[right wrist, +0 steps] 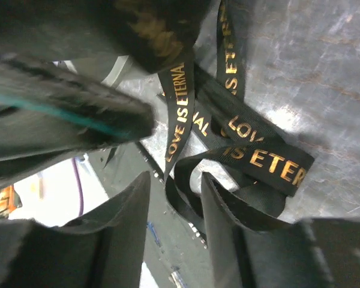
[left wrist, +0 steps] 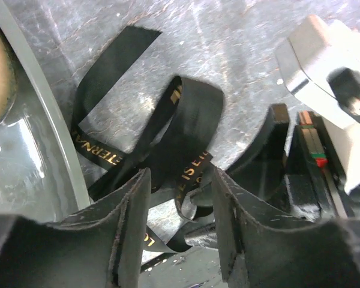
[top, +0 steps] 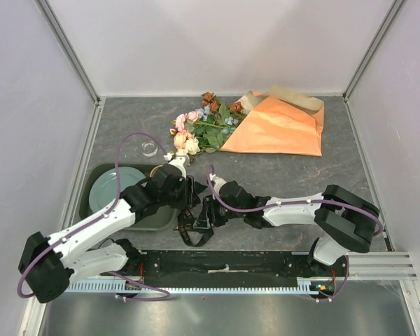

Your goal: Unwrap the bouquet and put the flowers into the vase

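Observation:
The flowers [top: 198, 130], pink, cream, blue and rust with green leaves, lie at the back of the table. Their stems run under the opened orange-tan paper [top: 276, 126] of the bouquet. The clear glass vase [top: 149, 148] stands left of them. The black ribbon [top: 189, 229] with gold lettering lies loose in loops near the front. My left gripper [top: 190, 196] and right gripper [top: 205, 212] hang over it, tips close together. In the left wrist view the left gripper [left wrist: 179, 180] is open astride the ribbon [left wrist: 186, 114]. The right gripper [right wrist: 175, 180] is open too, a loop of ribbon [right wrist: 264, 159] between its jaws.
A dark green tray [top: 92, 175] holding a pale green plate [top: 112, 190] and a tan mug [top: 159, 170] sits left of the grippers; its rim [left wrist: 60, 126] runs beside the left jaws. The black mounting rail [top: 231, 262] runs along the near edge. Walls close three sides.

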Robot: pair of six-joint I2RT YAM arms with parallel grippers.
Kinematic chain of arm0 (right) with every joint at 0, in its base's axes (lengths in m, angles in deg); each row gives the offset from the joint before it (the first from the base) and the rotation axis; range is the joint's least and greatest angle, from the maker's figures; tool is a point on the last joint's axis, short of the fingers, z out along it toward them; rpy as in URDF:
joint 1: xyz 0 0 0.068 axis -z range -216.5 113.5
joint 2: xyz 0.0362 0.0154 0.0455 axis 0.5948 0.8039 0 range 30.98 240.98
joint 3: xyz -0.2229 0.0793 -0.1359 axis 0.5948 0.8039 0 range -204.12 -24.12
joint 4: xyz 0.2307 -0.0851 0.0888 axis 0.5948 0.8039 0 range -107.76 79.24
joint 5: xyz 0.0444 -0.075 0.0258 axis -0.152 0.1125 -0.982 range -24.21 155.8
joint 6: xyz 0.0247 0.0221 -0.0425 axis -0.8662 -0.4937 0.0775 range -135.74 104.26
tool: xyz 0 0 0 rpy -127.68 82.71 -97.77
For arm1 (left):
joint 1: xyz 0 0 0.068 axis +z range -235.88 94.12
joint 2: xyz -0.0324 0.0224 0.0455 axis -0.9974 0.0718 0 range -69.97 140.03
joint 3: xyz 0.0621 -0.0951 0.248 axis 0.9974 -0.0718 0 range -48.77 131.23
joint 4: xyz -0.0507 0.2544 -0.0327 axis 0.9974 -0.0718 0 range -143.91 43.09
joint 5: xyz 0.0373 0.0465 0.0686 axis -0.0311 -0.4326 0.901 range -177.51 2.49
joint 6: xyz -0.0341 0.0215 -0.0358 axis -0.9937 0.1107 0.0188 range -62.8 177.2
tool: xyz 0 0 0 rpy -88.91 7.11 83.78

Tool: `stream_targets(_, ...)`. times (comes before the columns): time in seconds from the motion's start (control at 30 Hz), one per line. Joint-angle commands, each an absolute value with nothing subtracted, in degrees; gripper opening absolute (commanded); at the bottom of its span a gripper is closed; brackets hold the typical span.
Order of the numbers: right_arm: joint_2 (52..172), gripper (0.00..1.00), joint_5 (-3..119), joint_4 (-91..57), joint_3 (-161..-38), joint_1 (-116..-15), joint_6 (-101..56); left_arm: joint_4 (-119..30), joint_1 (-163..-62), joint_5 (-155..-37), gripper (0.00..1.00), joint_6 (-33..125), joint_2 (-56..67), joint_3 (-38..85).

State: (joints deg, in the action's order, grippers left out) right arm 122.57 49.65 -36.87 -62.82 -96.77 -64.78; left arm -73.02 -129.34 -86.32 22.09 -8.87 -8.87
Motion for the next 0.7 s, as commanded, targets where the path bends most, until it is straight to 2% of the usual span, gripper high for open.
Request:
stream_targets(0.0, 117.83, 0.58, 54.18, -33.95, -64.81, -96.44, -63.21, -70.55, -129.21, -86.98, 0.60, 21.60, -15.64, -9.13)
stream_targets(0.03, 117.29, 0.63, 55.15, -30.71, -65.34, -95.92, -62.07, -70.55, -129.13, -87.25, 0.63, 21.87, -16.44, -9.13)
stream_targets(0.07, 116.51, 0.74, 55.94, -29.72, -65.78, -94.61, -61.54, -70.64, -129.12, -87.25, 0.68, 22.13, -17.49, -9.04)
stream_targets(0.2, 110.19, 0.80, 56.04, -26.20, -65.61, -88.11, -60.13, -70.55, -129.04, -90.85, 0.73, 23.97, -22.50, -8.25)
stream_targets(0.27, 108.07, 0.80, 56.04, -22.96, -66.65, -83.03, -58.03, -70.38, -129.12, -93.13, 0.75, 24.68, -24.88, -7.64)
stream_targets(0.43, 106.65, 0.79, 68.77, -7.41, -75.35, -70.37, -53.80, -69.59, -129.12, -99.55, 0.76, 27.14, -29.53, -7.63)
stream_targets(0.67, 119.71, 0.80, 72.82, -3.96, -96.15, -54.97, -50.46, -70.29, -129.12, -104.21, 0.78, 30.31, -35.86, -8.42)
